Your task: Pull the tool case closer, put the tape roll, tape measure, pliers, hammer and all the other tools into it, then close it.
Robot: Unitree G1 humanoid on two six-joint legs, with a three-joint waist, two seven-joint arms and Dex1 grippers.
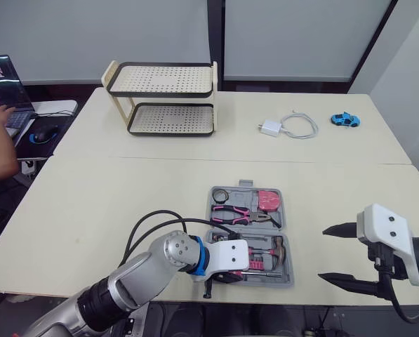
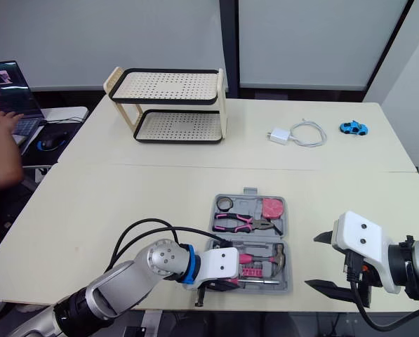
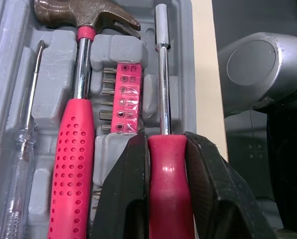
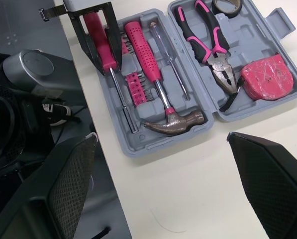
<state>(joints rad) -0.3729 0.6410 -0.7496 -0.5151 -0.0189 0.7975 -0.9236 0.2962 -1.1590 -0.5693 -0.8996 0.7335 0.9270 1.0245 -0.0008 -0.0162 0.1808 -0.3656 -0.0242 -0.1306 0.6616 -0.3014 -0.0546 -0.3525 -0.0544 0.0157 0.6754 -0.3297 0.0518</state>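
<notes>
I'm seeing the left tool (image 3: pixel 167 147) covering the handle sides of the nut driver (image 3: pixel 162 74); the tape roll (image 4: pixel 227 5) is running off view.

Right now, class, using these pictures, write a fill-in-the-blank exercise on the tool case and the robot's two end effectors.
1. The left end effector is shut on the driver's ____ handle.
2. The right end effector, beside the tool case, is wide ____.
3. The tape measure shares its half of the case with the tape roll and the ____.

Missing words: red; open; pliers.
</notes>
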